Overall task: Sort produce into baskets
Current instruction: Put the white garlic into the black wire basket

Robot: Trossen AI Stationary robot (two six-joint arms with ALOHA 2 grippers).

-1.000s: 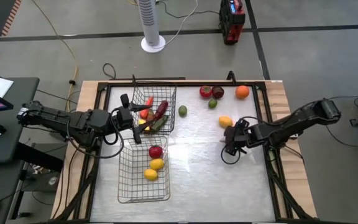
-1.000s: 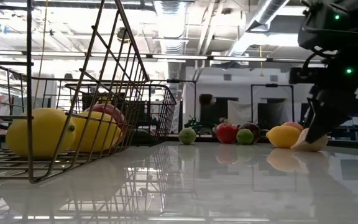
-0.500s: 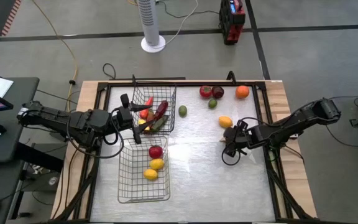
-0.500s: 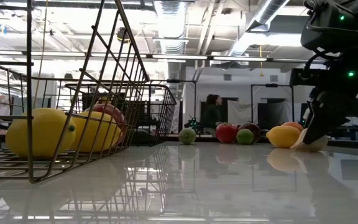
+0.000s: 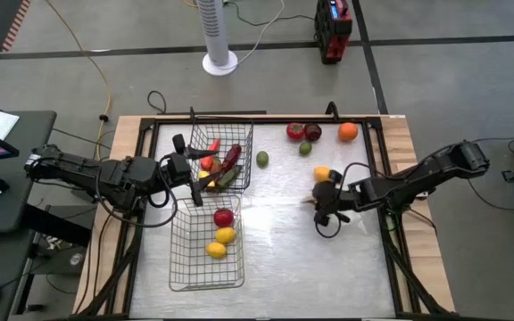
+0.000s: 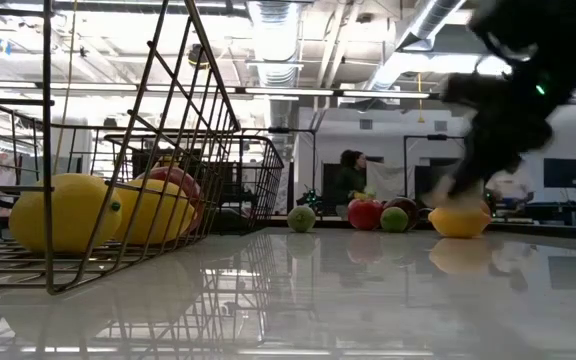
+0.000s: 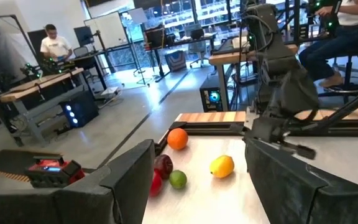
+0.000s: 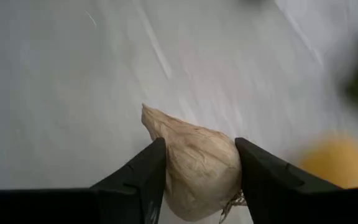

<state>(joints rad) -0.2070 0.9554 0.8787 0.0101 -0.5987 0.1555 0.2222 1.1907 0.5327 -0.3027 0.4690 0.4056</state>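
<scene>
From above, a glossy white worktop [image 5: 275, 254] sits in a wooden frame on a grey concrete floor. A white tower fan [image 5: 217, 34] and a red and black device [image 5: 333, 28] stand beyond its far edge. Two wire baskets sit left of centre. The far basket [image 5: 221, 160] holds a dark red pepper [image 5: 230, 158] and other produce that is too tangled to name. The near basket [image 5: 205, 245] holds a red apple [image 5: 223, 217] and two lemons [image 5: 220, 242]. Loose along the far edge lie a tomato [image 5: 294, 132], a dark apple [image 5: 312, 133], an orange [image 5: 347, 132] and two limes [image 5: 261, 159]. The left gripper [image 5: 184, 169] rests beside the far basket. The right gripper [image 5: 318, 198] is over the open middle right, near a loose lemon [image 5: 322, 173]. The worktop's near half is bare right of the near basket.

From table height, the near basket fills the left, and the right arm is a dark blur over the loose lemon [image 6: 459, 221]. A person [image 6: 348, 182] stands in the workshop behind.

The left wrist view shows the left gripper's fingers [image 7: 129, 177] spread apart, gripping nothing. Beyond them are the orange, the lemon and people at desks.

The right wrist view shows the right gripper [image 8: 197, 165] clamped on a pale garlic bulb [image 8: 194, 158], with its rooted base in view by the right finger.
</scene>
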